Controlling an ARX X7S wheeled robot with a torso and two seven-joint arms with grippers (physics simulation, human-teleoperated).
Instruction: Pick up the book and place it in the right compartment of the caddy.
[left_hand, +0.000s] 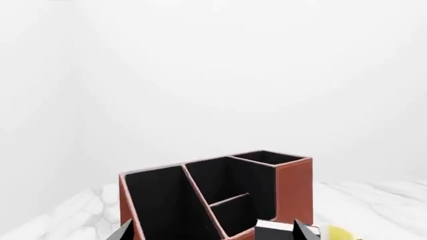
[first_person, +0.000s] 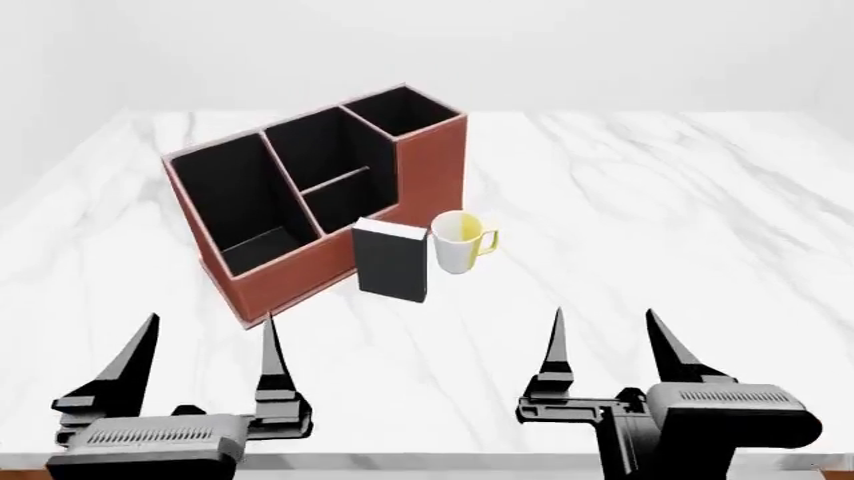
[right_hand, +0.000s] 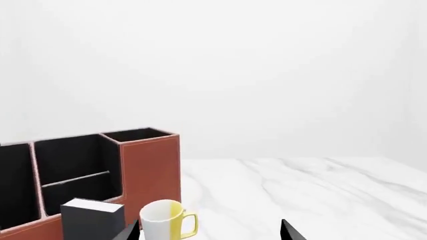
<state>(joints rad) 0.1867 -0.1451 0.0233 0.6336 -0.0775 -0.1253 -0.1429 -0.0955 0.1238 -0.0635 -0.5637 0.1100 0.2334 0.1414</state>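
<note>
Black book (first_person: 390, 260) stands upright beside the caddy (first_person: 314, 262) — left gripper (first_person: 207, 345) and right gripper (first_person: 607, 340) both spread, empty.

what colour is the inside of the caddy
Black inside, against reddish-brown outer walls on the caddy. The head view shows it best, looking down into all its sections.

caddy (first_person: 314, 205) sits on the table (first_person: 667, 200), toward the back left | right compartment (first_person: 404, 112) is its far right end | book (first_person: 390, 261) stands upright just in front of the caddy | mug (first_person: 458, 242) is just right of the book | both grippers are near the front edge, well apart from the book
</note>
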